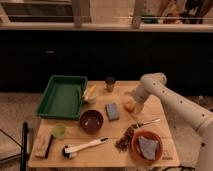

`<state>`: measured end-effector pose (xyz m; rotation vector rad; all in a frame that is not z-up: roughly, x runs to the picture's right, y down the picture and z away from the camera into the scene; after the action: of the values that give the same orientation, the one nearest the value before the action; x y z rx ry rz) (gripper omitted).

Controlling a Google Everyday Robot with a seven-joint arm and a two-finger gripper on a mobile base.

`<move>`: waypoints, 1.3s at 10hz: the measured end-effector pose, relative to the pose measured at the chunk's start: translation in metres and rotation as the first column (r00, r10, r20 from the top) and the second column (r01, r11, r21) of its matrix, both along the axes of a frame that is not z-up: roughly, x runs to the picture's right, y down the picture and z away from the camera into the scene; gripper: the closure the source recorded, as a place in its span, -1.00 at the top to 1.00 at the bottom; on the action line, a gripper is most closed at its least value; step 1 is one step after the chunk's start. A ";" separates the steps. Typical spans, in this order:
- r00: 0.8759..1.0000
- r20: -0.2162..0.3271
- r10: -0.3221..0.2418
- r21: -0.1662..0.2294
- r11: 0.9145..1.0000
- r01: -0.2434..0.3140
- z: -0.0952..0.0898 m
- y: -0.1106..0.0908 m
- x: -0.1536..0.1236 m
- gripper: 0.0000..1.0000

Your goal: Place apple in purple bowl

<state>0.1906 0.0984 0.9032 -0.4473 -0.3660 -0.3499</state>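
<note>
The apple (130, 106) is a small yellow-orange fruit lying on the wooden table (165, 117), right of centre. My gripper (132, 101) reaches in from the right on a white arm and sits directly at the apple, covering its upper right side. The purple bowl (92, 121) is dark maroon and stands left of and slightly nearer than the apple, with a blue sponge (112, 111) between the two. The bowl's inside looks dark and holds nothing I can see.
A green tray (62, 96) sits at the back left with a yellow banana-like item (90, 92) beside it. A dark cup (110, 82) stands behind. A light-green cup (59, 131), a white-handled brush (85, 147), an orange-red bowl with grey cloth (146, 146) and a spoon (147, 121) lie in front.
</note>
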 end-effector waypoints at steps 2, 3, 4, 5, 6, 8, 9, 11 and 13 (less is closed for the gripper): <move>1.000 0.017 0.001 -0.015 1.000 -0.001 0.004 0.000 -0.002 0.60; 1.000 0.022 0.003 -0.019 1.000 -0.002 0.006 0.000 -0.003 0.60; 1.000 0.028 0.004 -0.028 1.000 -0.003 0.007 0.001 -0.003 0.60; 0.999 0.033 0.005 -0.033 0.999 -0.004 0.009 0.002 -0.004 0.60; 0.999 0.038 0.006 -0.041 0.999 -0.005 0.010 0.003 -0.004 0.60; 0.999 0.042 0.006 -0.043 0.999 -0.005 0.011 0.004 -0.004 0.38; 0.999 0.044 0.006 -0.042 0.999 -0.005 0.011 0.004 -0.004 0.18; 0.999 0.045 0.006 -0.043 0.999 -0.004 0.010 0.004 -0.005 -0.24; 0.999 0.045 0.004 -0.044 0.999 -0.002 0.009 0.004 -0.005 -0.67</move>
<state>0.1851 0.1024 0.9127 -0.4822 -0.4191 -0.3502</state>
